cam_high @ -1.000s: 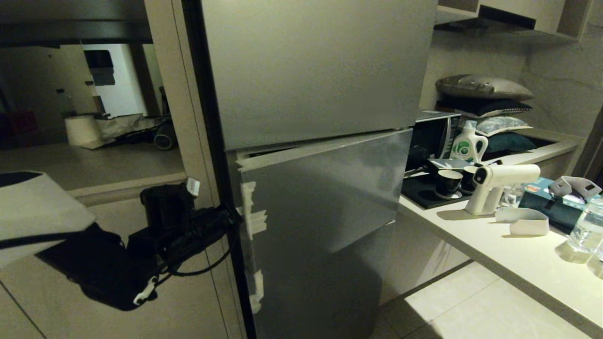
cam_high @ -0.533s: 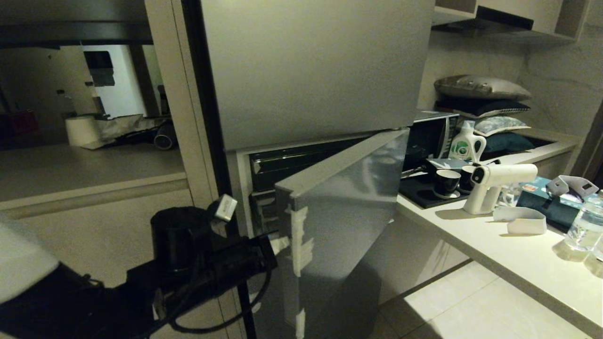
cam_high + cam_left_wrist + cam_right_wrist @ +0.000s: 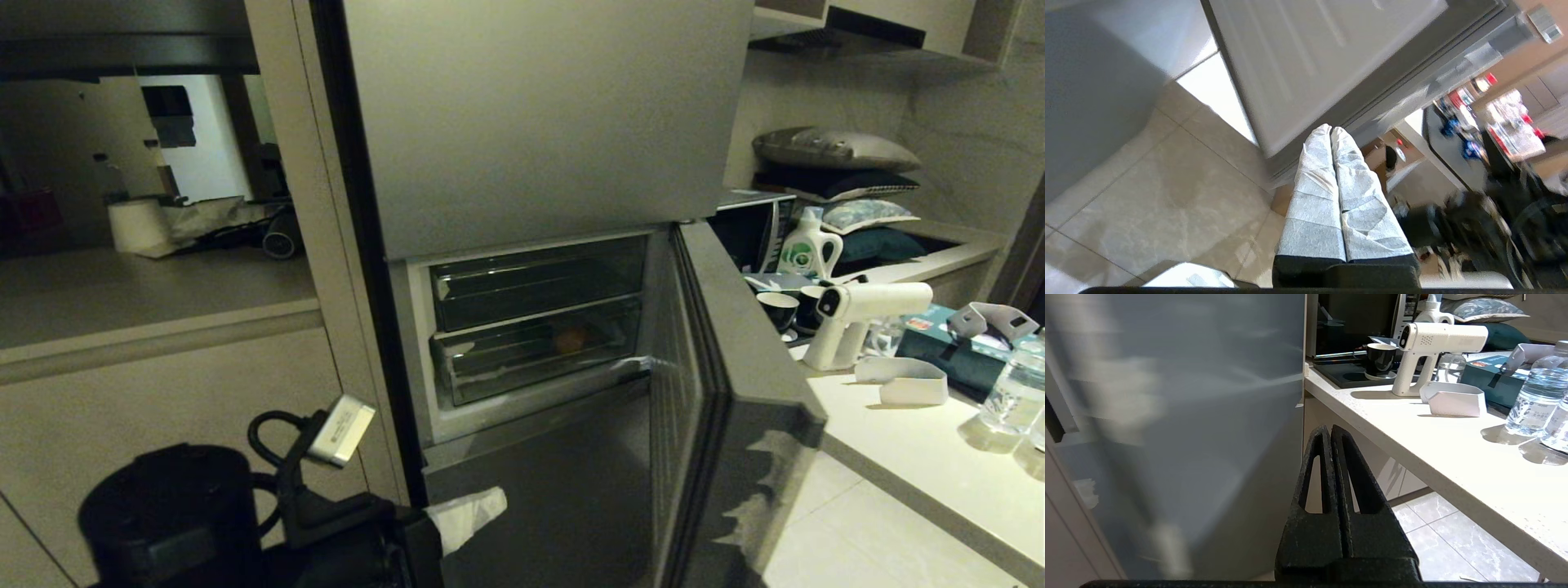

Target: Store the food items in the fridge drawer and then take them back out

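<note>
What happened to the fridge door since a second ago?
The lower fridge door swung from nearly shut to wide open, showing two clear drawers; the lower fridge drawer holds a round orange-brown food item. The left gripper, fingers together, pulled back from the door edge, low and toward the robot. The upper door, the counter things and the shut right gripper stayed put.

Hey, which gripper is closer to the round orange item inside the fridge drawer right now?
Left. The left gripper sits low in front of the fridge, below the orange item in the fridge drawer. The right gripper is outside the open door, by the counter.
</note>
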You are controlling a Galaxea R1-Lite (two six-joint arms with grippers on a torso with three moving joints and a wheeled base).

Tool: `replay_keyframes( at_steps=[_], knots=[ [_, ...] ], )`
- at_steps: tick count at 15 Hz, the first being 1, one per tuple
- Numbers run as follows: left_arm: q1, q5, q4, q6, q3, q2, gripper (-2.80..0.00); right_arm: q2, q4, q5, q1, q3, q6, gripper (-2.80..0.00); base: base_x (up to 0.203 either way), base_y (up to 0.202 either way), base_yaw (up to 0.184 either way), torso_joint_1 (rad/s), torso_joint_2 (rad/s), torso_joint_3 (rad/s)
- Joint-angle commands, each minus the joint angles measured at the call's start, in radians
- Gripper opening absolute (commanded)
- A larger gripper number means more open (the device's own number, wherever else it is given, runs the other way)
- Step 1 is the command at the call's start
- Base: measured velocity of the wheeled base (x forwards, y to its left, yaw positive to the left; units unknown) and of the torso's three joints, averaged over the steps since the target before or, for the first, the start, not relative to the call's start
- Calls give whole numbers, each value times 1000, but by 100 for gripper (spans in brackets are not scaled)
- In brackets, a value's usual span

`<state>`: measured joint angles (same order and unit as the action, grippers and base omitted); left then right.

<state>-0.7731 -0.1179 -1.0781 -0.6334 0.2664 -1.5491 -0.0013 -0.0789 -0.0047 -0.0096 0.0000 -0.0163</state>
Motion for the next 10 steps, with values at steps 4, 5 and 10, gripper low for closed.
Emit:
replay_keyframes(
  at_steps=[4,5,10],
  knots=[
    [-3,1,-3,-5,-64,90,-280,0,-1,0,0,31,-1,-280,0,0,0,0,0,0],
    [-3,1,-3,-5,-69,96,-280,0,-1,0,0,31,-1,-280,0,0,0,0,0,0],
    [-3,1,7,-3,-81,211,-280,1,-1,0,0,31,0,-280,0,0,0,0,0,0]
  ],
)
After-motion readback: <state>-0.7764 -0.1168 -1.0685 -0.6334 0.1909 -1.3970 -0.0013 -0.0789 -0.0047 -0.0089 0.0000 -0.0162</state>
